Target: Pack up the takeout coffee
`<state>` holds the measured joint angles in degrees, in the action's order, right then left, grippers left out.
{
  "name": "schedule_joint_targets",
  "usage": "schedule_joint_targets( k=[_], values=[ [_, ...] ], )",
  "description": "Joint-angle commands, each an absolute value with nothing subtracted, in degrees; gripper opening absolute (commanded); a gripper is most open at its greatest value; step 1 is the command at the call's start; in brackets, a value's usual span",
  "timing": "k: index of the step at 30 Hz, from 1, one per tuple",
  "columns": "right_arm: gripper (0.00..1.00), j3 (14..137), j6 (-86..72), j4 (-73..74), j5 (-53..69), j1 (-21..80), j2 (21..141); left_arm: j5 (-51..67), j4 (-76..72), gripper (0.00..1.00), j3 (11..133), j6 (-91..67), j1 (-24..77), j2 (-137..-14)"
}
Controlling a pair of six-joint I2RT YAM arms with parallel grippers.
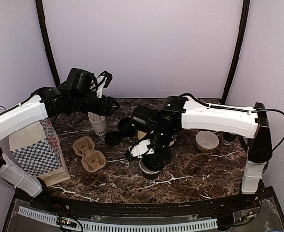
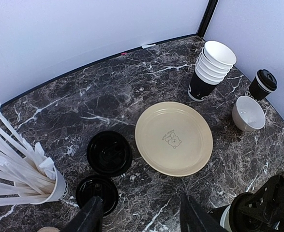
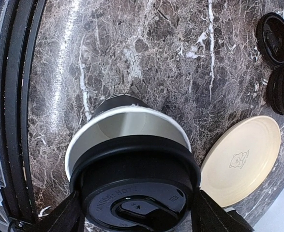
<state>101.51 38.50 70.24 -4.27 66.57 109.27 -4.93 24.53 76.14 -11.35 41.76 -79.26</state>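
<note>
The right gripper (image 3: 134, 215) held a black lid (image 3: 132, 188). One finger (image 3: 59, 220) pressed each side of the lid. The lid was right over an open black cup (image 3: 127, 128). It covered the back right part of the cup's mouth, and the white inside showed at the front left part. The lid was not yet pushed down tight.

The cup stood upright near the front middle of the table (image 1: 195, 169), close to the tan plate (image 3: 241, 157).

The left gripper (image 2: 142, 220) hung up high over the table. Its fingers (image 2: 91, 217) were partly open and touched nothing. One loose lid and a stack of lids (image 2: 109, 152) lay flat under it, just beside the plate. A white cup of straws (image 2: 11, 164) stood to the left of them.

A stack of cups (image 2: 210, 72) stood at the back right of the table. A lidded cup (image 2: 262, 84) stood near it, next to a white bowl (image 2: 248, 113).

A checked bag (image 1: 33, 154) stood at the left side of the table. A brown carrier (image 1: 89, 154) lay beside the bag.
</note>
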Motion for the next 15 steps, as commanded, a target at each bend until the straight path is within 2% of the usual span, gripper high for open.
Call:
schedule_joint_targets(
  k=[1,8,15],
  values=[
    [0.73,101.5,38.6,68.4,-6.1,67.9,107.4,-4.5,24.3,0.57,75.6,-11.8,41.3,-77.7],
    [0.75,103.1,39.1,69.7,-4.9,67.9,109.6,-3.9,24.0,0.57,75.5,-12.1,41.4,-78.2],
    [0.83,105.6,38.9,70.4,-3.7,67.9,110.7,-3.3,23.8,0.57,74.6,-12.8,41.4,-77.8]
  ],
)
